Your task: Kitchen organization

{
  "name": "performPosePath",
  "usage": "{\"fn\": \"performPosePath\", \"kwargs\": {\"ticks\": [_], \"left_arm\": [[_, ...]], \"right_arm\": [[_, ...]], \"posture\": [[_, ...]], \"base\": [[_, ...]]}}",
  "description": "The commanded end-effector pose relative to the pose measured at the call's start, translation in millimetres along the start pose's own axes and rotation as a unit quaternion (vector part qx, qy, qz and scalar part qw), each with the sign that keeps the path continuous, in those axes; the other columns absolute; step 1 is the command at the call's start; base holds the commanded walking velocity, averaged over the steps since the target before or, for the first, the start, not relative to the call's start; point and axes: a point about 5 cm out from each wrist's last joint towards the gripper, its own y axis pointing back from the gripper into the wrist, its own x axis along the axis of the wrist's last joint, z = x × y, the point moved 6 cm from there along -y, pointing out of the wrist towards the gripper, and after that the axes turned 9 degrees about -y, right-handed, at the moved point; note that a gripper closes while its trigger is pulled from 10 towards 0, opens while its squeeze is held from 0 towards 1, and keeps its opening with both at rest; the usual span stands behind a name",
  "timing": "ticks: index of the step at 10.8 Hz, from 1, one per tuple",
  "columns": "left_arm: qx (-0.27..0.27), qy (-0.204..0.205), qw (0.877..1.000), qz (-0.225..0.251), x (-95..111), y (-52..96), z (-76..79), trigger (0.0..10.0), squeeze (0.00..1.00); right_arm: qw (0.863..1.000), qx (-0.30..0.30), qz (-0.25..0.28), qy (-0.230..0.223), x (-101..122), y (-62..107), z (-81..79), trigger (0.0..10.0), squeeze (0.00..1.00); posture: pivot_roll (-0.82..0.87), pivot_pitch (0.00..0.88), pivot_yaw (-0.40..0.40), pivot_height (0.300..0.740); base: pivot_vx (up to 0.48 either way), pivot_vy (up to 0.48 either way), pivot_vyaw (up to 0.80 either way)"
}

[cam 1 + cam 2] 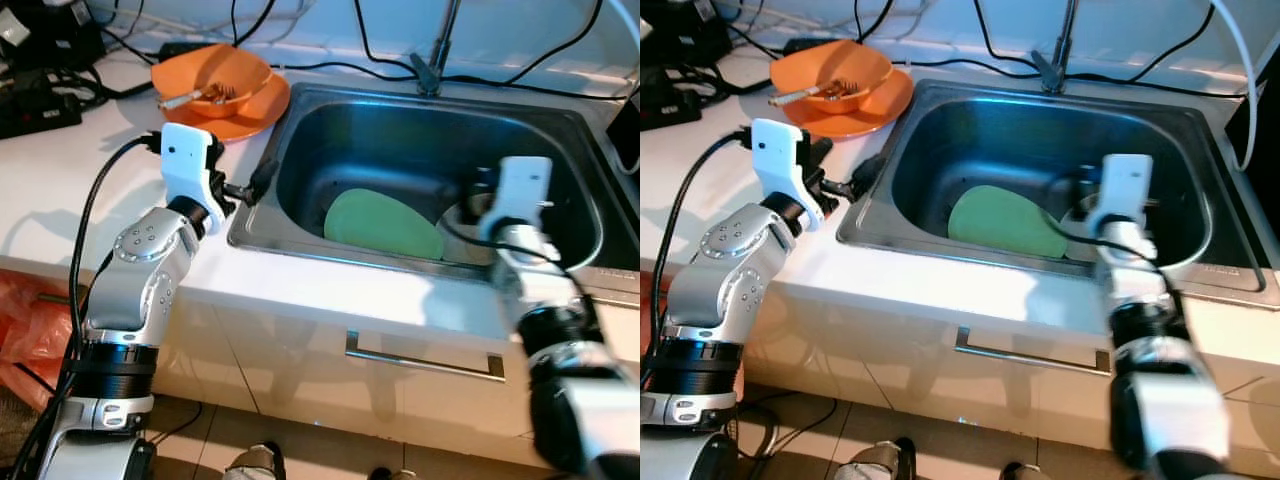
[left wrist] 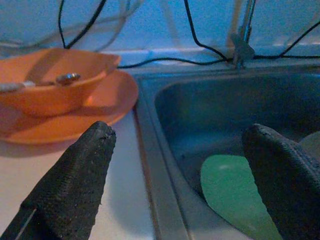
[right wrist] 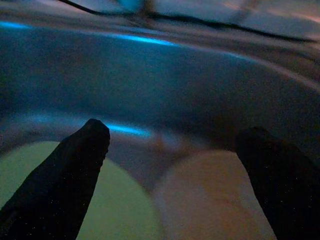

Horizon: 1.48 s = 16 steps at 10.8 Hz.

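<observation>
A green plate (image 1: 383,224) lies flat in the steel sink (image 1: 300,245), and a white plate (image 3: 215,200) lies beside it, partly under my right arm. My right gripper (image 3: 170,145) hangs open inside the sink, just above where the two plates meet, holding nothing. On the counter to the left of the sink, an orange bowl (image 1: 212,72) with cutlery in it sits on an orange plate (image 1: 255,110). My left gripper (image 1: 255,180) is open and empty at the sink's left rim, between the orange dishes and the basin.
A faucet (image 1: 432,55) stands behind the sink, with black cables (image 1: 330,68) running along the back of the counter. A black device (image 1: 35,105) sits at the far left. A drawer handle (image 1: 425,362) is below the counter, and an orange bag (image 1: 30,320) is on the floor at left.
</observation>
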Motion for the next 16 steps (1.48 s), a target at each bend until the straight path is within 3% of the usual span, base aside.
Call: {"fn": "performPosePath", "kwargs": {"ticks": [1,2,3,4,5,6,7,8,13,16], "left_arm": [[0.016,0.002,1.0,-0.005,-6.4,0.3,-2.9,10.0,0.0],[0.044,0.024,0.999,-0.004,-8.5,-2.4,-5.0,10.0,0.0],[0.051,0.026,0.998,-0.001,-8.0,-2.7,-4.2,10.0,0.0],[0.089,0.044,0.995,0.001,-12.7,2.0,-7.6,10.0,0.0],[0.134,0.067,0.989,-0.003,-21.0,9.8,-17.5,10.0,0.0],[0.162,0.079,0.984,-0.008,-27.0,13.1,-23.5,10.0,0.0],[0.162,0.081,0.983,-0.009,-29.7,13.0,-22.7,10.0,0.0],[0.166,0.085,0.982,-0.013,-33.6,12.2,-20.9,10.0,0.0],[0.217,0.088,0.972,-0.008,-31.2,16.6,-42.5,10.0,0.0],[0.224,0.092,0.97,-0.003,-24.0,7.6,-57.8,10.0,0.0]], "right_arm": [[1.0,0.027,-0.015,-0.003,-11.9,6.2,-19.4,10.0,1.0],[0.999,0.045,-0.009,-0.019,-15.2,15.5,-34.3,10.0,0.95],[0.998,0.054,-0.003,-0.025,-15.1,18.7,-39.1,10.0,0.83],[0.997,0.07,-0.002,-0.036,-18.1,26.6,-52.4,10.0,0.58],[0.996,0.085,0.01,-0.033,-8.6,30.7,-62.2,10.0,0.49],[0.995,0.086,0.021,-0.041,2.6,30.7,-60.4,10.0,0.48],[0.995,0.087,0.028,-0.043,7.2,31.3,-58.9,10.0,0.3],[0.995,0.092,0.025,-0.04,7.9,34.5,-59.0,10.0,0.0],[0.993,0.112,0.013,-0.032,3.6,43.0,-69.0,10.0,0.0],[0.992,0.121,0.021,-0.033,8.2,46.9,-72.5,10.0,0.0]], "posture": [[0.16,0.094,-0.018,0.74],[0.16,0.096,-0.022,0.74],[0.16,0.095,-0.02,0.74],[0.15,0.08,-0.007,0.74],[0.14,0.075,0.006,0.74],[0.12,0.07,0.0,0.74],[0.11,0.069,-0.01,0.74],[0.1,0.067,-0.022,0.74],[0.1,0.071,-0.048,0.74],[0.1,0.068,-0.039,0.74]], "base": [[0.0,0.0,0.0],[0.0,0.0,0.0],[0.0,0.0,0.0],[0.0,0.0,0.0],[0.0,0.0,-0.46],[0.0,0.0,-0.78],[0.0,0.0,-0.74],[0.0,0.0,0.0],[0.0,0.0,0.0],[0.0,0.092,0.0]]}}
